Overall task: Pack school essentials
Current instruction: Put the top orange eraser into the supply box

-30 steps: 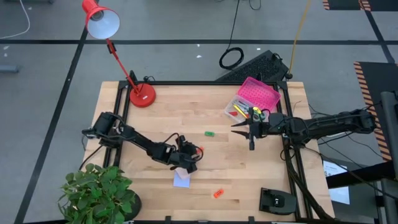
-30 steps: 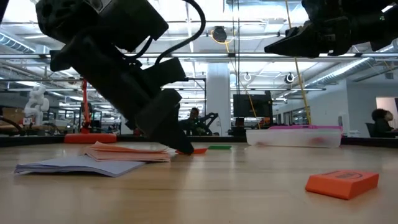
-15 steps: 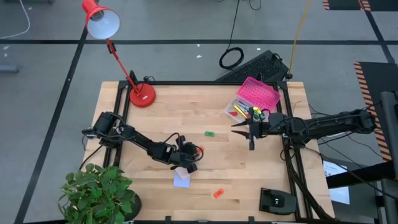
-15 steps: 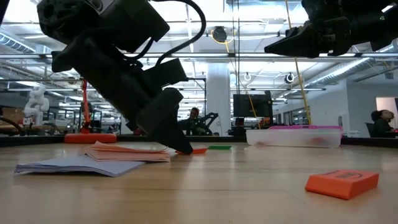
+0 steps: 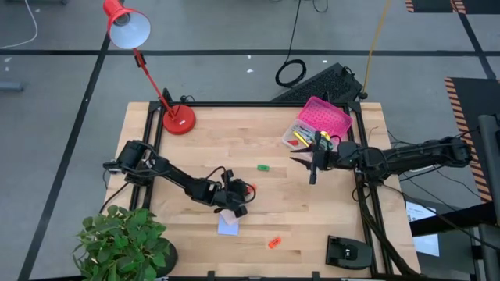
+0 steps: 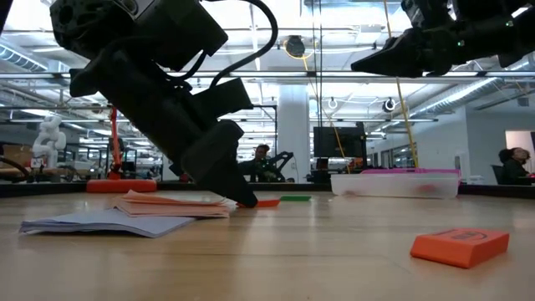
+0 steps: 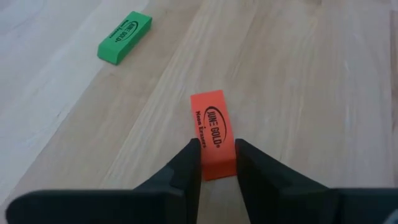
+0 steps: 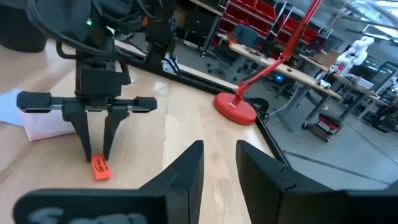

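The red eraser (image 7: 212, 132) lies flat on the worktop (image 5: 312, 226), left of centre, just beside the pink pad (image 6: 171, 203) and lavender pad (image 5: 228, 225). The left gripper (image 7: 217, 158) is down on it; its fingers (image 7: 188, 168) straddle the near end of the eraser, touching or very nearly touching both long sides. Judgement: the step in hand is closing on this eraser for lifting. The hold sits at the end, not the middle, so the eraser may pivot when raised; a pinch nearer the middle would be safer, with a straight vertical lift before any travel.

The green eraser (image 7: 125, 38) lies apart, farther toward the worktop's centre. An orange eraser (image 5: 273, 243) lies near the front edge, well apart from the others.

The box (image 5: 301, 136) with its pink lid (image 5: 326, 117) open stands at the far right, items already inside. The right gripper (image 5: 313, 165) hovers above the worktop just near of the box, fingers (image 8: 186, 174) slightly apart and holding nothing. Judgement: this arm stands across the direct path from eraser to box, so the carry must pass clear of it.

A red lamp (image 5: 125, 25) stands at the far left, a plant (image 5: 125, 238) at the near left corner; neither obstructs.
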{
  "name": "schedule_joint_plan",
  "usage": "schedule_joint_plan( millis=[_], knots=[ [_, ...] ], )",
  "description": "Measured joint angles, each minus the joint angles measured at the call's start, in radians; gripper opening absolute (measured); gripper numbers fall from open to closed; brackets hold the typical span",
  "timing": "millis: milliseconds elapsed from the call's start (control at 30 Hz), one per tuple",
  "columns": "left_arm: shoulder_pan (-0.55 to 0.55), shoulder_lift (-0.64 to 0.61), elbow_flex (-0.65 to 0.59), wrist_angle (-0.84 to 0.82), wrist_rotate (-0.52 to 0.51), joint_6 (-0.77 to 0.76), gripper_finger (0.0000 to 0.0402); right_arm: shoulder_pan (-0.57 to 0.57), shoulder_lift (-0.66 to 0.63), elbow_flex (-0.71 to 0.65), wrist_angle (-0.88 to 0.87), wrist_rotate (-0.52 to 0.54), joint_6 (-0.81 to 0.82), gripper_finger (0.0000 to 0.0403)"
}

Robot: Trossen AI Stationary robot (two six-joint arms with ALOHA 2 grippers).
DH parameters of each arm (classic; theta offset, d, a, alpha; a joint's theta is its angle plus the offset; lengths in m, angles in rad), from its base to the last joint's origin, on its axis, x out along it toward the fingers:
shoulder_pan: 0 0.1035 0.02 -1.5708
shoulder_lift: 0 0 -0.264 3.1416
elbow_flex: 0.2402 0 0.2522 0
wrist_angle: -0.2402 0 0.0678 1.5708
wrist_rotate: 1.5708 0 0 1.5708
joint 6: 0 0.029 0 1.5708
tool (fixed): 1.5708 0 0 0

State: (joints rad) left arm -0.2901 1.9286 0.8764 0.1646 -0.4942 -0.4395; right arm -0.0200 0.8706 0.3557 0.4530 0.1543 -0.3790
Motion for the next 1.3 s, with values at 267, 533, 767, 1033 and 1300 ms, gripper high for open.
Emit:
schedule_joint_plan(
  millis=[267,533,767,1033,1300],
  knots=[
    [0.0,0.0,-0.003,0.037,-0.003,0.033,0.0093,0.0,0.076,0.0,0.056,0.001,-0.001,0.0086],
    [0.004,-0.016,-0.004,0.052,-0.003,0.062,0.0093,0.008,0.179,0.0,0.095,-0.028,-0.071,0.0086],
    [0.007,-0.13,-0.003,0.031,0.005,0.103,0.0093,0.064,0.265,0.0,0.198,-0.054,-0.235,0.0086],
    [0.023,-0.298,-0.004,-0.01,0.103,0.158,0.0093,0.172,0.336,0.041,0.239,-0.053,-0.498,0.0086],
    [0.035,-0.427,-0.002,-0.014,0.217,0.229,0.0093,0.283,0.423,0.175,0.207,0.028,-0.597,0.0086]
  ],
)
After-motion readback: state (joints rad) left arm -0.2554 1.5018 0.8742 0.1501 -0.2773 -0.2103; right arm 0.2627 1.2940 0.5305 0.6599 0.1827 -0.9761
